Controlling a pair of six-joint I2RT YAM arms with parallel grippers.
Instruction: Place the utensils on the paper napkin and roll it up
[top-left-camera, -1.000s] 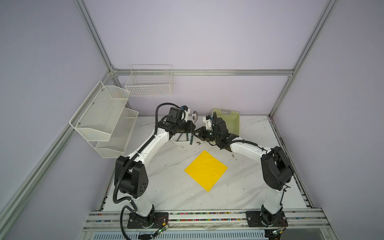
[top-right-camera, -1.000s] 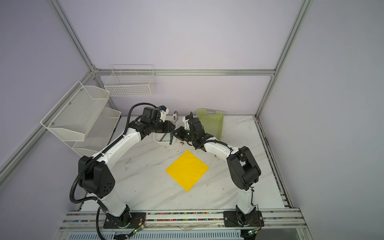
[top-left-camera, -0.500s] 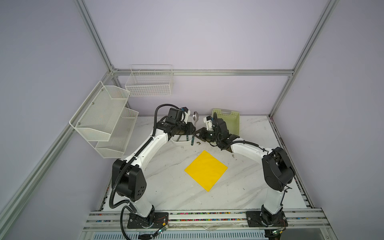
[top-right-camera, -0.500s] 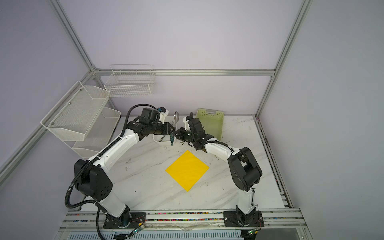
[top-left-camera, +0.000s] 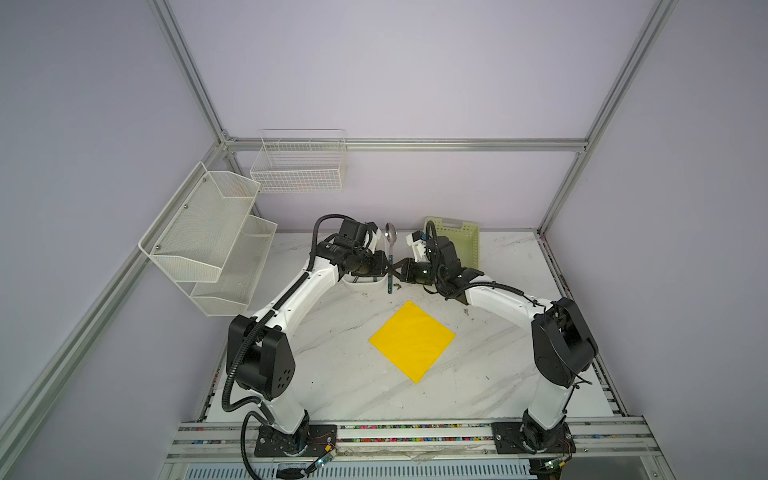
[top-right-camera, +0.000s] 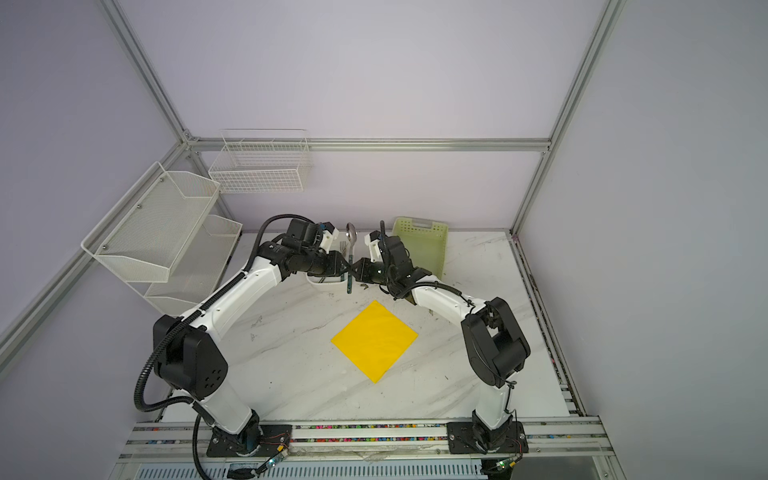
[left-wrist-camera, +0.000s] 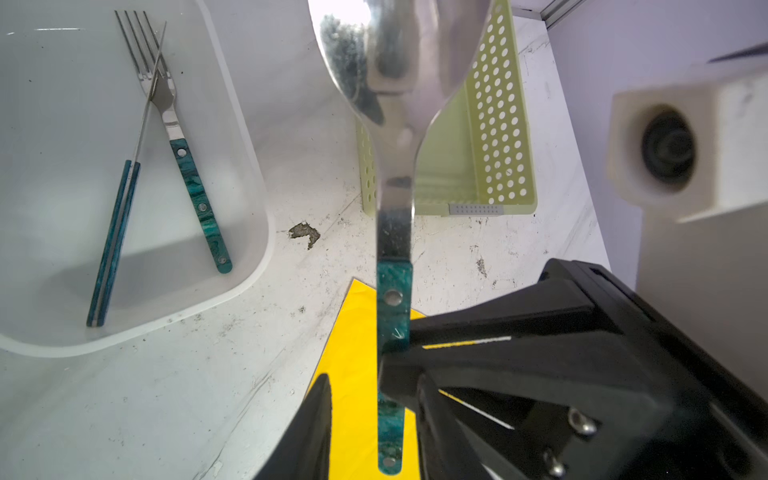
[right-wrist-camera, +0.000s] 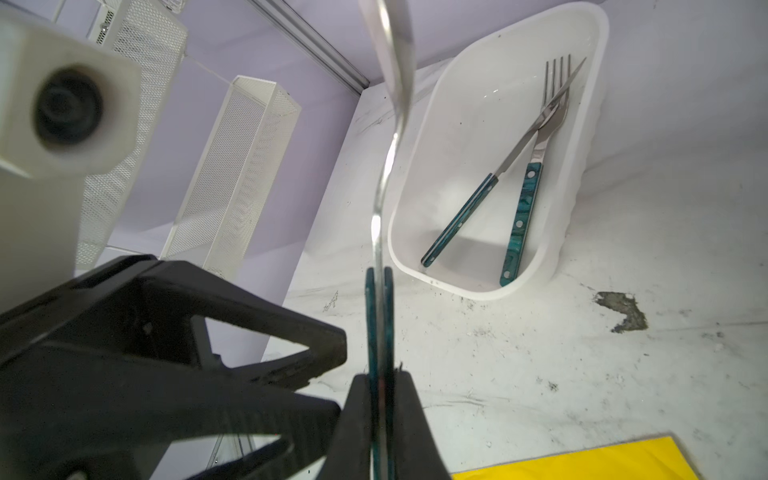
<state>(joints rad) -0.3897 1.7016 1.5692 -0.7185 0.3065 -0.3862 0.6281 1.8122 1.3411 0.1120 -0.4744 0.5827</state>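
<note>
A spoon (top-left-camera: 390, 235) (top-right-camera: 351, 232) with a teal handle stands upright above the table's back, between both grippers. My right gripper (right-wrist-camera: 380, 378) (top-left-camera: 395, 271) is shut on its handle. My left gripper (left-wrist-camera: 372, 384) (top-left-camera: 383, 268) stands open around the same handle (left-wrist-camera: 390, 419), with a gap on each side. A fork (left-wrist-camera: 195, 187) (right-wrist-camera: 519, 216) and a knife (left-wrist-camera: 118, 224) (right-wrist-camera: 465, 216) lie crossed in a white tub (left-wrist-camera: 266, 232) (right-wrist-camera: 582, 166). The yellow paper napkin (top-left-camera: 411, 340) (top-right-camera: 374, 340) lies flat mid-table with nothing on it.
A pale green perforated basket (top-left-camera: 457, 241) (left-wrist-camera: 490, 124) leans at the back right. White mesh shelves (top-left-camera: 208, 232) and a wire basket (top-left-camera: 299, 166) hang on the left and back walls. A dark chip (left-wrist-camera: 305, 235) marks the marble near the tub.
My left gripper's fingers have spread off the spoon handle. The spoon stays upright in the right gripper, and both arms have barely shifted.
</note>
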